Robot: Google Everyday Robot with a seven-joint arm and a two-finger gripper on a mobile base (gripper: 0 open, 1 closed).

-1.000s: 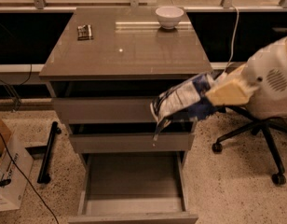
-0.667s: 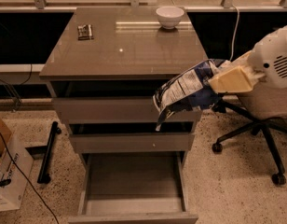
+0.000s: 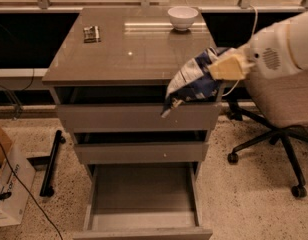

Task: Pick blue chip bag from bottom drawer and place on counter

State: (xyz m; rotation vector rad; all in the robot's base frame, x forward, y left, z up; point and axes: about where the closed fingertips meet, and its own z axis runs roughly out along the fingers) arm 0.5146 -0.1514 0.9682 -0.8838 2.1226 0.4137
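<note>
The blue chip bag is found clamped in the end effector, in the air at the desk's front corner, partly below its rim. Its long axis is slanted downward, away from the end effector. The bottom drawer is noted open below.

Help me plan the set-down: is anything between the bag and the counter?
Nothing visible. The gripper holds the bag at the counter's front edge; the bowl and packet lie farther back.

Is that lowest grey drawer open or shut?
Open: lowest grey drawer pulled out, floor showing. The gripper, by the glossy grey-brown counter, holds the crumpled blue chip bag.
</note>
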